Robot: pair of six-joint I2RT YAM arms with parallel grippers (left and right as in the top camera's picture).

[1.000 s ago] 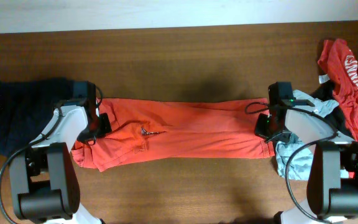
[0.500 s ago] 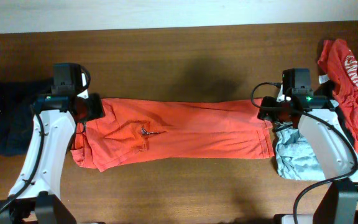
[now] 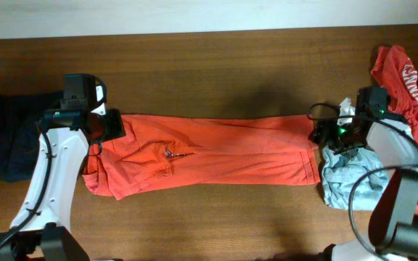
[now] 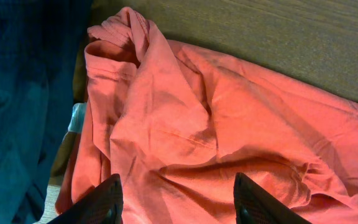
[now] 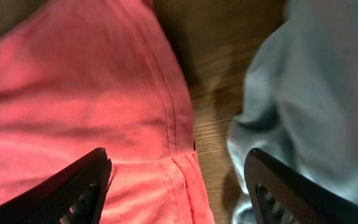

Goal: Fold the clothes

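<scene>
**Both grippers open over orange trousers stretched across the table**

From overhead, we are seeing orange trousers [image 3: 216, 156] lying as a long band across the middle of a brown wooden table [image 3: 216, 72]. The left gripper [image 3: 111, 125] is sitting over the band's left end and the right gripper [image 3: 324, 134] at its right end. A navy garment [image 3: 6, 138] is lying at the far left. A pale grey-blue garment [image 3: 347, 177] is bunching just beside the band's right end, and a red printed tee [image 3: 405, 87] is lying at the far right.

From the left wrist, we are looking down on the trousers' rumpled left end, with the navy garment lying against it on the left. The left gripper's two fingers [image 4: 104, 202] are standing apart and gripping nothing.

From the right wrist, we are seeing the trousers' hemmed edge on the left and the pale grey-blue garment on the right, with a strip of table showing between them. The right gripper's fingers [image 5: 79, 186] are spreading wide and holding nothing.
</scene>
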